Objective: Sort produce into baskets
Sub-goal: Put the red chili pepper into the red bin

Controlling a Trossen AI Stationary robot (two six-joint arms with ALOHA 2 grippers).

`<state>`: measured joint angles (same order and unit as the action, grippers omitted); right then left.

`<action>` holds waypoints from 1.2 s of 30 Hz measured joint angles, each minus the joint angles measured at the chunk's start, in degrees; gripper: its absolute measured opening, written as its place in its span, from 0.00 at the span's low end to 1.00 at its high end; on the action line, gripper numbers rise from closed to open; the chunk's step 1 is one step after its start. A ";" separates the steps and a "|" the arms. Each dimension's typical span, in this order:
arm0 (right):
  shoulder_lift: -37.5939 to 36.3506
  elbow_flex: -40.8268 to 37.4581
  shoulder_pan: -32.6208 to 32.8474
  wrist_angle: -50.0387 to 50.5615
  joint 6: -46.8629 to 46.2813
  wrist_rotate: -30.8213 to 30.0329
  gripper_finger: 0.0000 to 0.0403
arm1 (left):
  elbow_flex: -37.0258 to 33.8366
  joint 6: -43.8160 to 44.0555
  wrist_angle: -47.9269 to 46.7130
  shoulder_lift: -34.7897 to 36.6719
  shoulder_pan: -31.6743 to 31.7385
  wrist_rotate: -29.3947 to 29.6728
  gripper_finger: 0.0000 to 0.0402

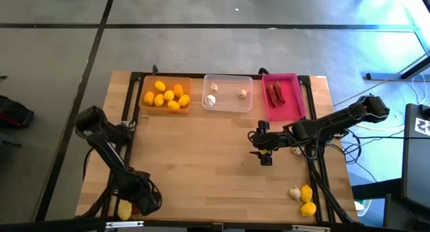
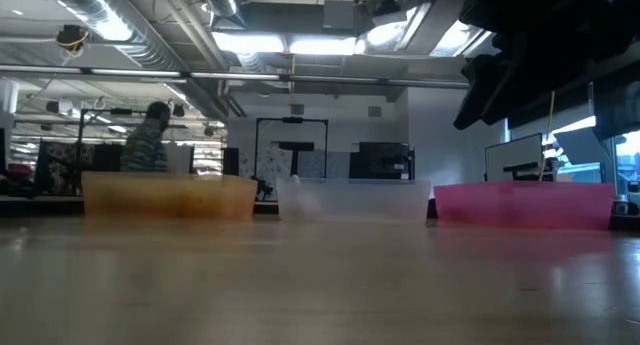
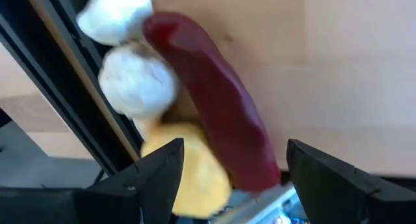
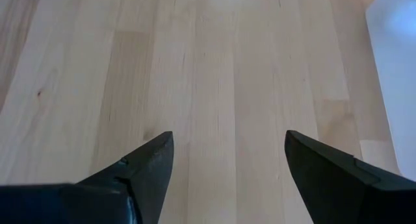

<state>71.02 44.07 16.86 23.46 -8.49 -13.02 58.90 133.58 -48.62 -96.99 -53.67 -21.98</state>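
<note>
At the table's near-left corner: my left gripper (image 3: 224, 169), fingers apart, over a red chili (image 3: 214, 107), two garlic bulbs (image 3: 136, 81), one lemon (image 3: 188, 165). Chili likely light, smooth, slippery: grasp mid-length. My right gripper (image 4: 227, 162) waits spread, mid-table.

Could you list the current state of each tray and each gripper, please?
Orange tray: holds yellow fruits.
Clear tray: holds three garlic bulbs.
Pink tray: holds red chilies.
Left gripper: fingers open over a chili, garlic and a yellow fruit.
Right gripper: fingers open, empty, above bare table.
</note>
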 joint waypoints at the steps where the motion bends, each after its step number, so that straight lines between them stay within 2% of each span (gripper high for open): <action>1: 0.00 0.00 0.00 -0.08 0.00 -0.02 0.71 | -0.52 0.01 0.08 0.00 0.00 0.01 0.66; 12: 0.00 0.00 0.00 -0.32 0.00 -0.04 0.71 | -5.10 -1.81 5.84 0.00 0.00 0.76 0.66; 20: 0.00 0.00 0.00 -0.59 0.02 -0.04 0.71 | -5.10 -4.51 5.86 0.00 0.07 7.18 0.64; 36: 0.00 0.00 0.02 -0.70 0.06 -0.55 0.71 | -4.94 -14.97 5.53 -1.73 1.89 11.57 0.31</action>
<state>71.02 44.07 16.88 22.76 -8.43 -13.57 53.95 118.62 -43.09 -98.72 -51.78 -10.41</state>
